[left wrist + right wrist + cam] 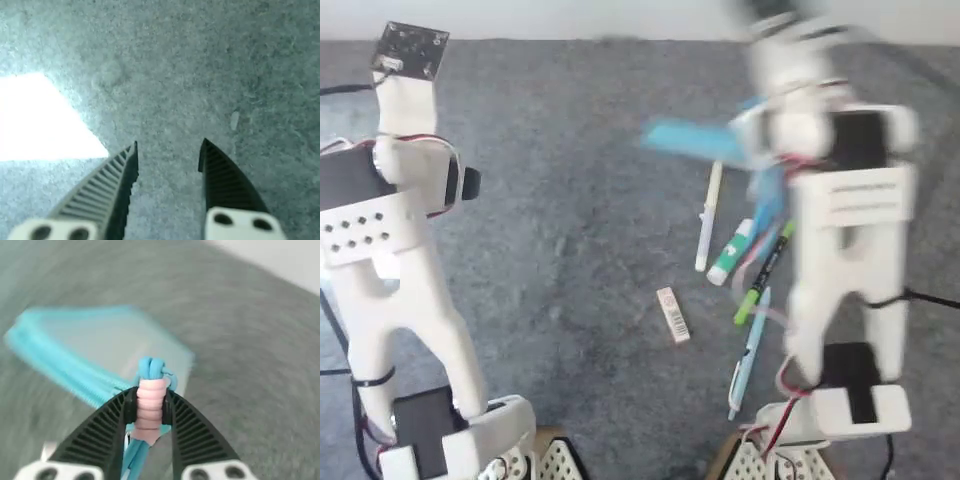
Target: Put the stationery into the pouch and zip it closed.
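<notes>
The translucent blue pouch (685, 140) hangs tilted above the grey mat, held by its zip pull. My right gripper (150, 390) is shut on the pink bead pull (150, 402) with its blue cord, and the pouch (100, 340) lies beyond it. Loose on the mat are a white pen (708, 215), a glue stick with a green cap (732, 252), a green marker (765, 272), a blue pen (750, 350) and a small eraser (672, 315). My left gripper (167, 150) is open over bare mat, far left of the stationery.
The left arm (400, 200) stands at the left side and the right arm (840, 200) rises over the stationery. Both arm bases sit at the front edge. A bright white patch (40, 120) lies beside the left gripper. Grey mat (570, 200) covers the middle.
</notes>
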`<state>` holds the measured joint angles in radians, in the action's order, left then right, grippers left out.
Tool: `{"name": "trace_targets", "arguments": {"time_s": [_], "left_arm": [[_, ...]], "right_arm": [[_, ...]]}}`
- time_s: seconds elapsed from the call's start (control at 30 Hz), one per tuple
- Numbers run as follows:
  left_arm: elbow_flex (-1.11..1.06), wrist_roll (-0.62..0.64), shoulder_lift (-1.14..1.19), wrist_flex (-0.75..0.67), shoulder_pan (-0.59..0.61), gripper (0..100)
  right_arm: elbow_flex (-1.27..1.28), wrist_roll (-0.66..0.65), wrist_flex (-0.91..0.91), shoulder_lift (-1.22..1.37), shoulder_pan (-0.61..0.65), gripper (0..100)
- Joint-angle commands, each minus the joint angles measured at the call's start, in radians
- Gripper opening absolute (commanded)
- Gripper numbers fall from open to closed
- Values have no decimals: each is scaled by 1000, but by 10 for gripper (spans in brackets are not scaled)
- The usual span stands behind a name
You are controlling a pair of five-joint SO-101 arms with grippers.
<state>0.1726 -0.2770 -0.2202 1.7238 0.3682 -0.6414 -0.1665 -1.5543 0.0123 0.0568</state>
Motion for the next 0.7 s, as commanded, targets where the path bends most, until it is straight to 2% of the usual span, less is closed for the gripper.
{"name": "trace_targets", "arguments": {"time_s": [0.0, 0.1, 0.27, 0.4, 0.53, 0.67], "left_arm": [[-99, -3, -78, -26, -8, 195], [-271, -6, -121, -133, -6, 195], [-588, -8, -230, -345, -6, 195], [-776, -8, -331, -477, -2, 195], [-817, -8, -443, -500, 127, 195], [-814, -17, -555, -520, 267, 195]], "right_arm": [[-6, 173, 328, 22, -90, 7], [-20, 178, 493, 50, 44, 7], [-258, 178, 473, 91, 303, 6], [-457, 126, 213, 99, 475, 7], [-519, -103, -84, 108, 568, 7], [-517, -328, -234, 104, 631, 7]]}}
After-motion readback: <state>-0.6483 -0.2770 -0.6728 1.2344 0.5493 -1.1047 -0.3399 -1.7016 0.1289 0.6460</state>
